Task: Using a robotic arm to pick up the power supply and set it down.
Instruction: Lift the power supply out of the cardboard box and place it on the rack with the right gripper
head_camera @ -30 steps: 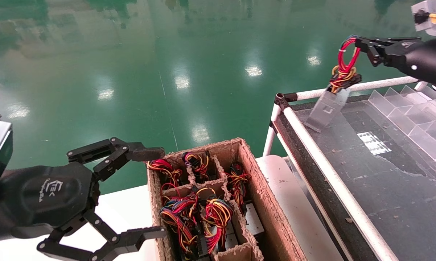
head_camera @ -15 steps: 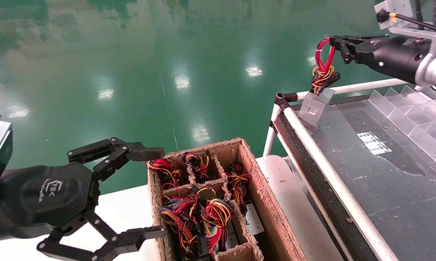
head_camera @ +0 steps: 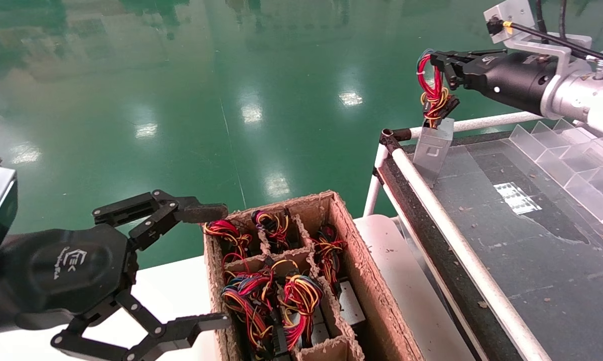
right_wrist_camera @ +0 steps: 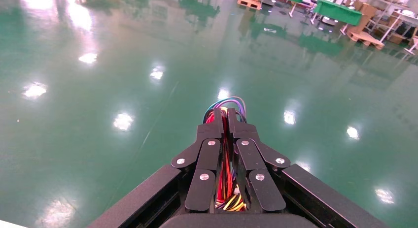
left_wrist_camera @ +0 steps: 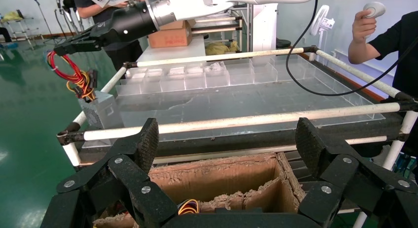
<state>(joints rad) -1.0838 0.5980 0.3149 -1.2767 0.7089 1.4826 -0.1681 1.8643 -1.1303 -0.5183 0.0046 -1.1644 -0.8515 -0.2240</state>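
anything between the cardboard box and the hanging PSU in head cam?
Yes, in the head view: the rack's white front rail and its black edge run between the cardboard box and the power supply, which the right gripper holds by its wire loop.

silver-grey power supply (head_camera: 433, 148), red-yellow wires (head_camera: 430, 88), seemingly brown box (head_camera: 361, 271)

the head view looks forward and down from above, near the cardboard box (head_camera: 286, 271), with the rack (head_camera: 447, 225) to its right. the left wrist view looks level across that box toward the rack (left_wrist_camera: 236, 122). the right wrist view looks out along its own closed fingers (right_wrist_camera: 217, 154) at the green floor (right_wrist_camera: 98, 90). head and left wrist share box and rack.
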